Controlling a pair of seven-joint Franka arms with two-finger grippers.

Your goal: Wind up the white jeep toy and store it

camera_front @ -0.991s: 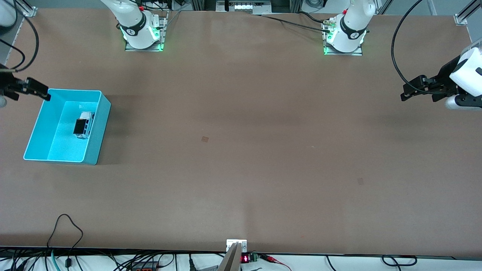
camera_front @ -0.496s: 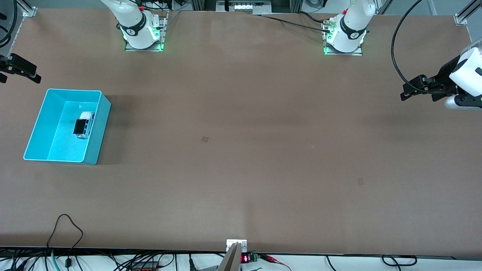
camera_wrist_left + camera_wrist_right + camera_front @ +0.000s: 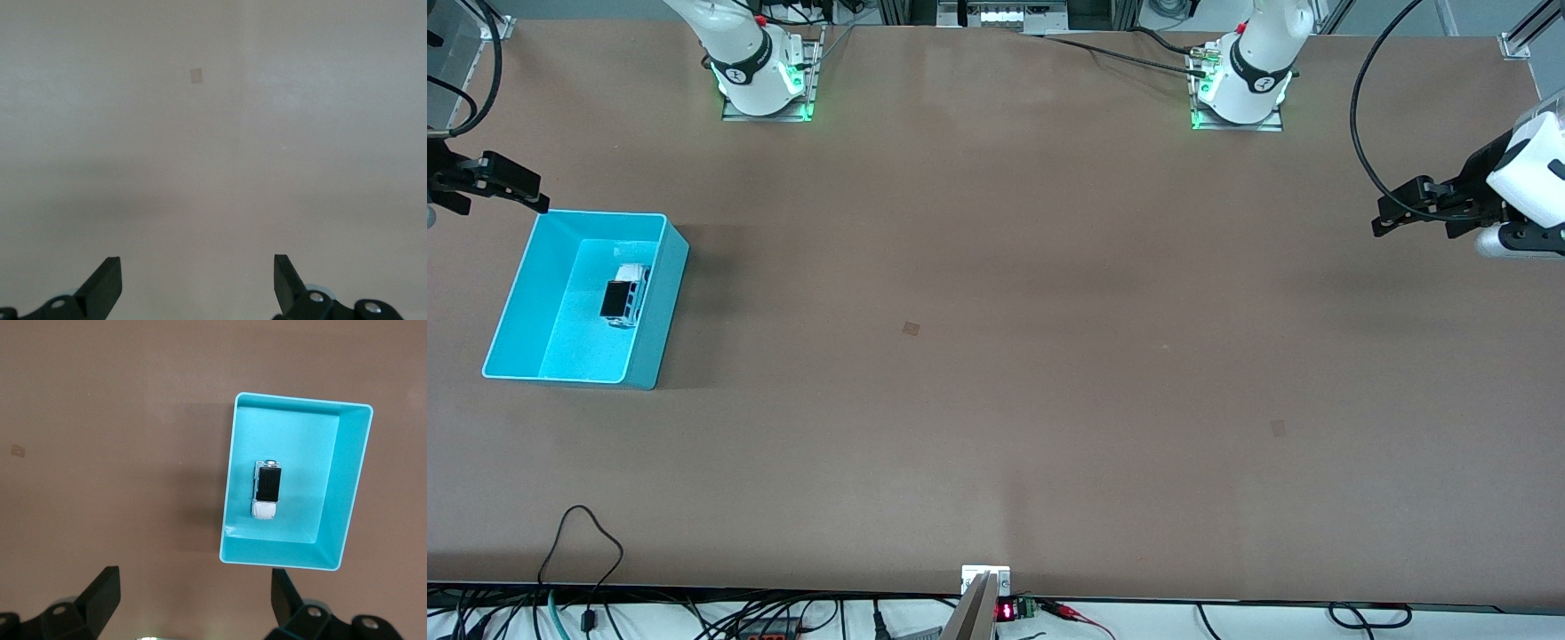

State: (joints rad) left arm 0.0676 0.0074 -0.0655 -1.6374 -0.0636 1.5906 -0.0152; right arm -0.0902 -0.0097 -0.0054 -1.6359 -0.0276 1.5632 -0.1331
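Inside the turquoise bin (image 3: 516,307), at the right arm's end of the surface (image 3: 996,356), sat the white jeep toy (image 3: 624,293), clear of the bin wall. Right gripper (image 3: 494,182) had swung back toward the bin's farther corner after pulling away half a second earlier; jaws spread, empty. Left gripper (image 3: 1418,206) waited over the other end, jaws spread, unchanged. Storing looked finished; the right arm's drift read as retreat, not a regrasp.

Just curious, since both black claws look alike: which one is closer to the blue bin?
The right hand, up over the bin's corner at the right arm's end. The left hand waits at the other end. The jeep sits inside the bin.
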